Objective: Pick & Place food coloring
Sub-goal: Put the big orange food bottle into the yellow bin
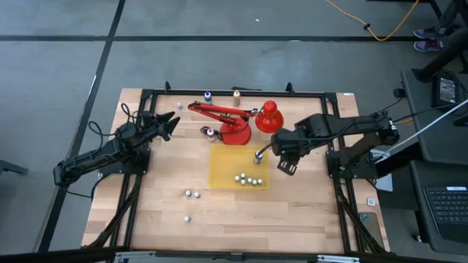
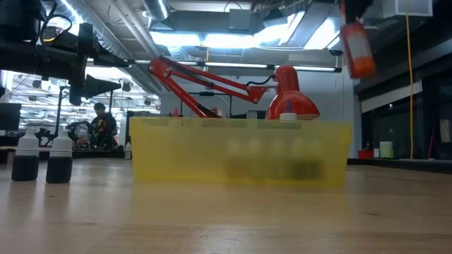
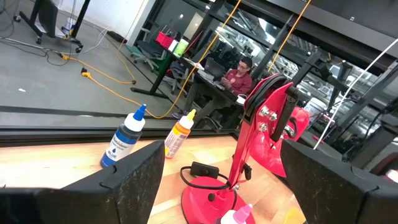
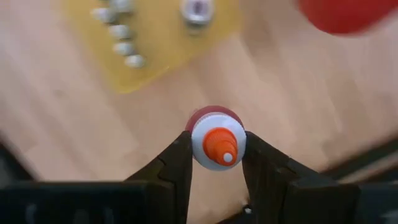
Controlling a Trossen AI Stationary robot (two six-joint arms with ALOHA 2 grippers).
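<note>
A: Two dark robot arms reach over a pale wooden surface (image 1: 168,212), seen from straight above. What does the right hand (image 4: 216,163) have?

B: Its two dark fingers (image 4: 177,163) are pinched on a red food coloring bottle with an orange-red tip (image 4: 217,142), shown nose-on in the right wrist view. In the level view the same bottle hangs high in the air, tilted slightly, above the right end of the tray. From above, that hand sits at about three o'clock from the surface's centre, just off the tray's right edge.

A: Describe the tray.

B: It is a shallow translucent yellow plastic tray (image 1: 219,162) near the centre. Several small pale bottles (image 1: 248,179) lie clustered along its near edge, and one more small bottle (image 1: 258,154) stands at its far right corner.

A: And the left hand (image 1: 172,124)?

B: It waits at about nine o'clock, fingers spread and holding nothing.

A: What else is on the surface?

B: A big red metal desk lamp (image 1: 238,120) stands just beyond the tray, toward twelve o'clock. Beyond it, near the far edge, stand a blue-capped bottle (image 3: 124,138) and an orange bottle with a yellow tip (image 3: 178,134). A pink-purple capped bottle (image 1: 210,132) stands beside the lamp's base. Three more small bottles (image 1: 191,195) stand loose at about seven o'clock from the tray.

A: Anyone in the room?

B: A seated person (image 3: 237,78) shows far behind the surface.
</note>
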